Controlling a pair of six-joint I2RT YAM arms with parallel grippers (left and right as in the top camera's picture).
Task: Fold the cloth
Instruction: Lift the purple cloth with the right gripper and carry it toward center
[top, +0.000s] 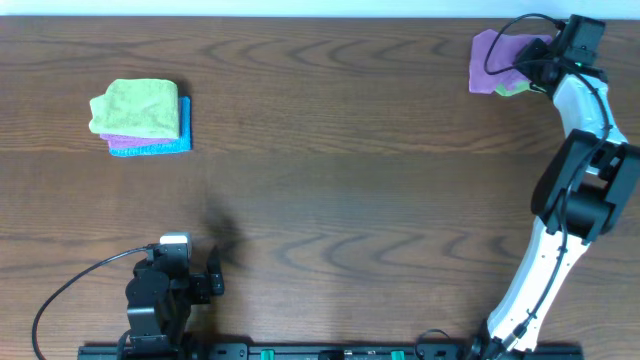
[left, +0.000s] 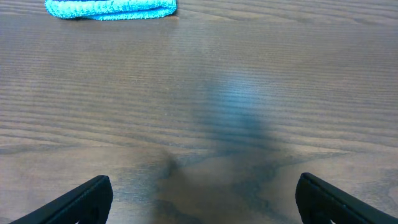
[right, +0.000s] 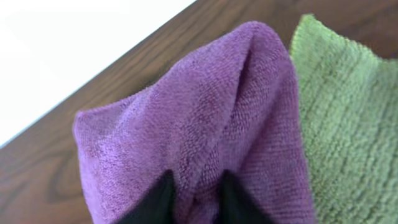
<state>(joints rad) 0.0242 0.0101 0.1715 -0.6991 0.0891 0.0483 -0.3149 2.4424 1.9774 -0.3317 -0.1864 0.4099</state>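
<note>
A purple cloth (top: 492, 58) lies bunched at the table's far right corner, on top of a green cloth (top: 513, 89). My right gripper (top: 548, 52) is shut on the purple cloth; in the right wrist view its two black fingertips (right: 194, 198) pinch a raised fold of the purple cloth (right: 205, 124), with the green cloth (right: 342, 124) beside it. My left gripper (top: 195, 280) is open and empty near the front edge at the left; its fingers (left: 199, 202) hover over bare wood.
A stack of folded cloths stands at the far left: green (top: 136, 107) on top, purple and blue (top: 185, 125) beneath. The blue one's edge shows in the left wrist view (left: 112, 8). The table's far edge (right: 124, 59) runs just behind the purple cloth.
</note>
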